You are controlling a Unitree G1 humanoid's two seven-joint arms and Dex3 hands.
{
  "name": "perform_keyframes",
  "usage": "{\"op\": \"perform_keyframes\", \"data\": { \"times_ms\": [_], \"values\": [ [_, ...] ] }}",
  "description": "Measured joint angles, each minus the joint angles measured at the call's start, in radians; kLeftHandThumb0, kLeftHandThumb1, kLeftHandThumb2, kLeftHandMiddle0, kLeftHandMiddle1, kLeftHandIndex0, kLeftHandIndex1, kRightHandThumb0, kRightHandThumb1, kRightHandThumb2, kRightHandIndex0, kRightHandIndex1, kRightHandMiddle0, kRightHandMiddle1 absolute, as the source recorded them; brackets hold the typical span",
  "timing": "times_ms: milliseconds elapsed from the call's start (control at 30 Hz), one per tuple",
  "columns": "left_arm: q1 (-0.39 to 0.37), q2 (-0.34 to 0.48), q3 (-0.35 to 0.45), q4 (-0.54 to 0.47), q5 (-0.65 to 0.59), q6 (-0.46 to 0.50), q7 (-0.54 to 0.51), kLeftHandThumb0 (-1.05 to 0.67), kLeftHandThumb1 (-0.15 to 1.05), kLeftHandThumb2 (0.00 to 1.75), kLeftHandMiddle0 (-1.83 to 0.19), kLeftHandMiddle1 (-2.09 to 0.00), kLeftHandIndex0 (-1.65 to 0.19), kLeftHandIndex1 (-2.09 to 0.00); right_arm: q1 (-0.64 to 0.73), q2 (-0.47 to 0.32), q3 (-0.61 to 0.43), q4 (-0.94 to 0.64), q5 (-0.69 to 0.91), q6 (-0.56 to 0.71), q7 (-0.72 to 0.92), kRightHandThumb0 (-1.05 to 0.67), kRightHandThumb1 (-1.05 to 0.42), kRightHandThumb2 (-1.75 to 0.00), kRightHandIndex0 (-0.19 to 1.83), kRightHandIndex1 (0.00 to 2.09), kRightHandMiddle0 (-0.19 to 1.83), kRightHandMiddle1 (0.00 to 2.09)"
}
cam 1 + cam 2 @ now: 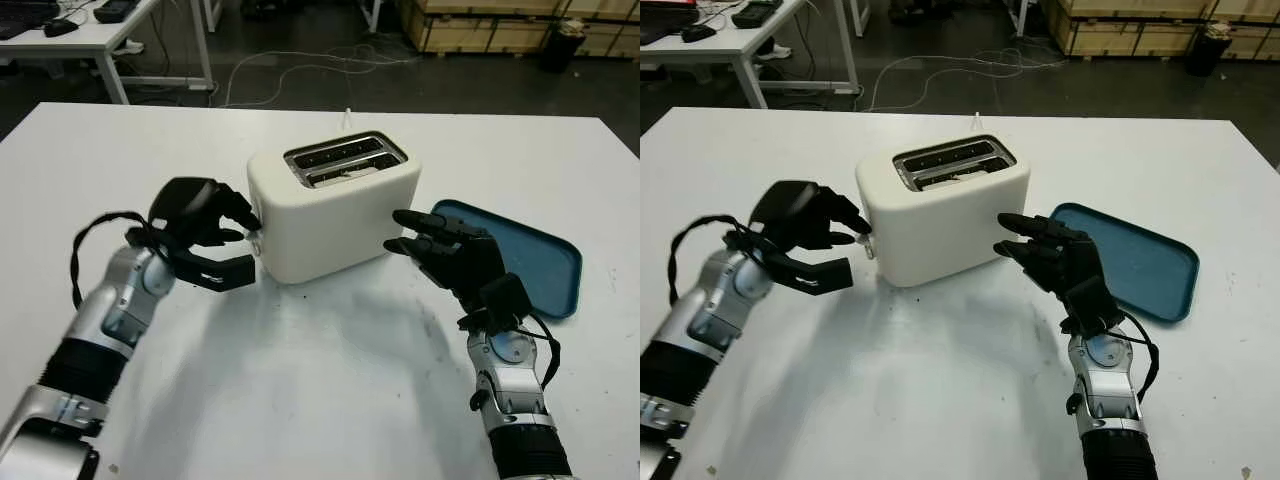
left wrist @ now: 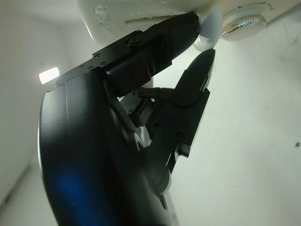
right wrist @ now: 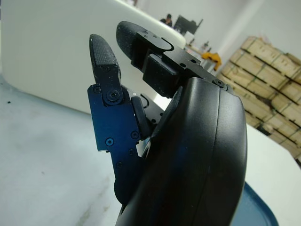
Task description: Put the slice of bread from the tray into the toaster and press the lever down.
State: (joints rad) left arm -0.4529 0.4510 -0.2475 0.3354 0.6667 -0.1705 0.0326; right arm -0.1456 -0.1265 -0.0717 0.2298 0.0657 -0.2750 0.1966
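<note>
The white toaster [image 1: 335,215] stands mid-table, its two slots [image 1: 345,160] facing up; a pale edge, likely the bread, shows low in the nearer slot. My left hand [image 1: 250,243] is at the toaster's left end. In the left wrist view a finger lies on top of the white lever [image 2: 207,35] with the thumb tip just under it, beside the chrome dial [image 2: 244,23]. My right hand [image 1: 395,230] is open, close to the toaster's right side, apart from it. The blue tray [image 1: 540,260] lies at the right with nothing on it.
A white cable [image 1: 348,118] runs off behind the toaster toward the table's far edge. Beyond the table are a desk [image 1: 110,35] at the back left and wooden pallets [image 1: 500,25] at the back right. White tabletop [image 1: 320,380] stretches between my arms.
</note>
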Motion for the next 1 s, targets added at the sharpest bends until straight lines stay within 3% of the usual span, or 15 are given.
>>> {"op": "perform_keyframes", "data": {
  "times_ms": [167, 500, 700, 867, 1000],
  "values": [
    [-0.004, -0.023, -0.001, 0.040, -0.002, 0.000, 0.053, -0.14, 0.85, 0.00, -0.90, -1.02, -1.22, -0.01, 0.001, 0.000, 0.000, 0.000, 0.000, 0.000, 0.001, -0.49, -0.91, 0.00, 1.06, 0.26, 1.06, 0.00],
    [-0.024, -0.029, -0.002, 0.065, -0.003, 0.000, 0.059, -0.16, 0.87, 0.00, -0.77, -1.17, -1.15, -0.01, 0.002, 0.000, 0.000, 0.001, 0.000, 0.000, 0.001, -0.46, -0.91, 0.00, 1.07, 0.26, 1.06, 0.00],
    [-0.031, -0.028, -0.003, 0.073, -0.004, -0.005, 0.059, -0.15, 0.86, 0.00, -0.85, -1.14, -1.19, -0.02, 0.003, 0.000, 0.001, 0.001, 0.000, 0.000, 0.001, -0.47, -0.91, 0.00, 1.07, 0.25, 1.05, 0.00],
    [-0.015, -0.025, -0.003, 0.034, -0.013, 0.001, 0.052, -0.15, 0.86, 0.00, -0.80, -1.31, -1.18, -0.01, 0.005, 0.000, 0.000, 0.001, 0.000, 0.000, 0.002, -0.49, -0.91, 0.00, 1.07, 0.25, 1.05, 0.00],
    [0.036, -0.003, -0.003, -0.040, -0.066, 0.001, 0.050, -0.12, 0.84, 0.00, -0.87, -1.14, -1.22, -0.03, 0.005, 0.000, -0.002, 0.002, 0.000, 0.000, 0.002, -0.49, -0.91, 0.00, 1.07, 0.25, 1.05, 0.00]
  ]
}}
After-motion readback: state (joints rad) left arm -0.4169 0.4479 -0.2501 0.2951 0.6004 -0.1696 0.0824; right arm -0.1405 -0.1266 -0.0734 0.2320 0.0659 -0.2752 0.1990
